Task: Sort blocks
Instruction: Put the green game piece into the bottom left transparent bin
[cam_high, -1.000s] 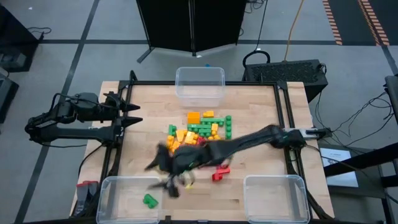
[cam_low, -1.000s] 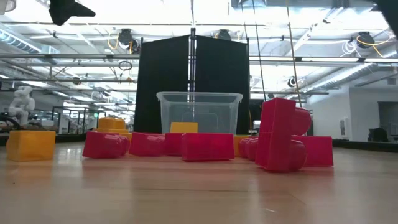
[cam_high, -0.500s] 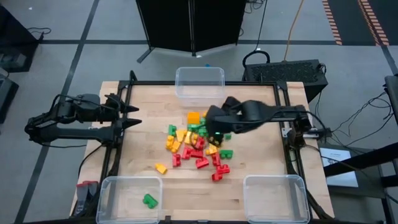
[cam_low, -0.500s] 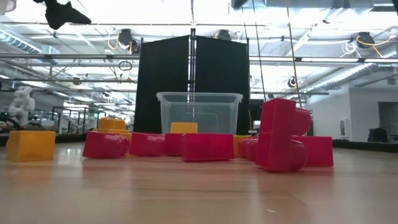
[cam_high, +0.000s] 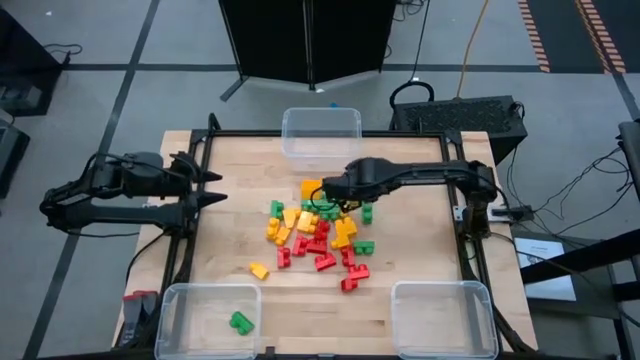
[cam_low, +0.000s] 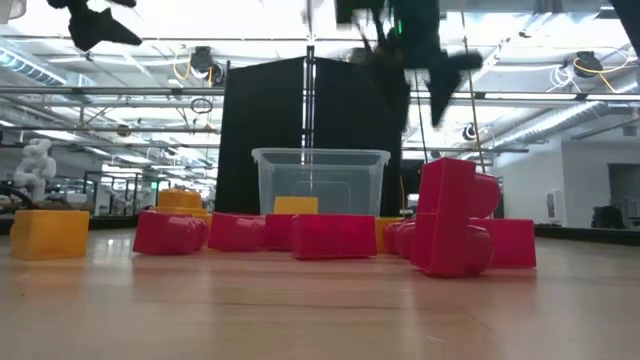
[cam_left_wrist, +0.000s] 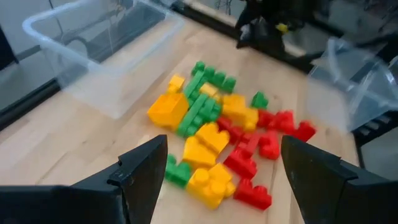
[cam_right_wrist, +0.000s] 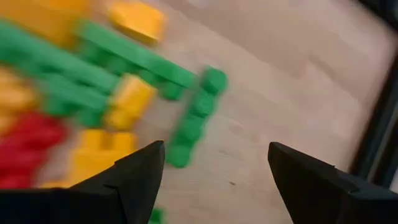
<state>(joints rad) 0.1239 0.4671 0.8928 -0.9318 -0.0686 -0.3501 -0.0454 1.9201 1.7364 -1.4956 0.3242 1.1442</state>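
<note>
Right tool (cam_high: 333, 193) open, over blocks (cam_high: 318, 225)

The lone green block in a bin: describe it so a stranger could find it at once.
Start at the wooden table and go to the clear bin at its corner nearest the left arm's side. Inside lies one green block. It is the only block in any bin; all the others sit loose on the table.

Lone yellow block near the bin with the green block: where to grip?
Take the yellow block across its short width, from straight above. It lies flat and skewed, apart from the pile, so both long sides look free.
</note>
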